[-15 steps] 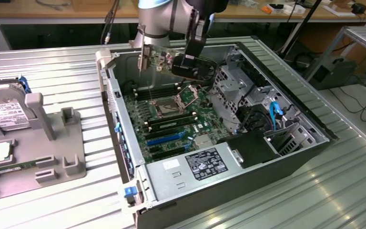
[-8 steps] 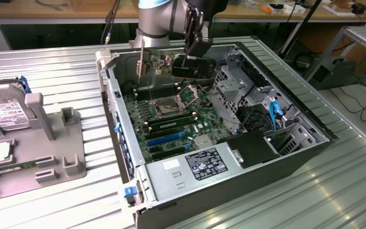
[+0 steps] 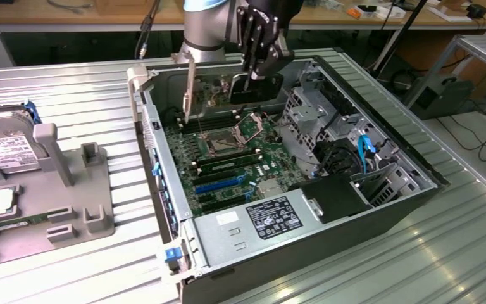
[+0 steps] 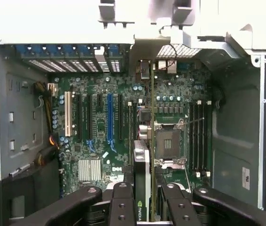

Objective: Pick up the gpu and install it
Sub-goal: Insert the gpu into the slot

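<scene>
Gripper point(image 3: 252, 75) clamped on the gpu point(image 3: 230, 88) – card edge-on between its fingers point(image 4: 123, 202) (bracket hanging down), raised above the open computer case point(image 3: 420, 171), over the motherboard point(image 4: 119, 122).

Exterior view high, oblique; wrist view straight down; both share motherboard point(image 3: 226, 158).

Gripper point(image 3: 255, 71) gripping gpu point(image 3: 226, 88) above open case point(image 3: 378, 209).
Hard drive point(image 3: 7, 152) sitting at 9 o'clock.
</scene>
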Robot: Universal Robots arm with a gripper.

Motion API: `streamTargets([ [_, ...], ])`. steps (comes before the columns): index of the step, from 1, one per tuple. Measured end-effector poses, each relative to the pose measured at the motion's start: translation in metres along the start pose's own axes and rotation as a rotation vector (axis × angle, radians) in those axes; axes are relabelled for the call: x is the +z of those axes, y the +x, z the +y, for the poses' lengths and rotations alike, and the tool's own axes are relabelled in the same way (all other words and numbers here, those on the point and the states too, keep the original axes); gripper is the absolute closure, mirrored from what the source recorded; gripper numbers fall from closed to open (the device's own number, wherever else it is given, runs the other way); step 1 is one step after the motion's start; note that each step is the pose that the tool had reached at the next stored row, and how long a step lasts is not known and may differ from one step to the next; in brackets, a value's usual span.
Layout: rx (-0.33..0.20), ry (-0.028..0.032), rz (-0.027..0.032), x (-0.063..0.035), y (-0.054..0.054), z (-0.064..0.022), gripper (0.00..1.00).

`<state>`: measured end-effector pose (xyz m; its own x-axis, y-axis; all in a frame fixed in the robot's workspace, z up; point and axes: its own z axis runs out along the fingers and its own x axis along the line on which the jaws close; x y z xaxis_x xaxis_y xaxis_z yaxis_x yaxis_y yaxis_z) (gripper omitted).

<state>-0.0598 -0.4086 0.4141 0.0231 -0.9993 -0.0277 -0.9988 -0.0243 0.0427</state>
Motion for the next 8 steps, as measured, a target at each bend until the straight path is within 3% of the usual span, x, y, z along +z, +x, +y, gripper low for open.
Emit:
streamTargets([
  [2, -0.076, -0.0020, 0.0032, 0.0000, 0.0000, 0.0000, 0.73],
  [4, -0.117, -0.0032, 0.0049, 0.0000, 0.0000, 0.0000, 0.73],
  [8, -0.108, -0.0029, 0.0043, 0.0001, 0.0000, 0.0000, 0.73],
])
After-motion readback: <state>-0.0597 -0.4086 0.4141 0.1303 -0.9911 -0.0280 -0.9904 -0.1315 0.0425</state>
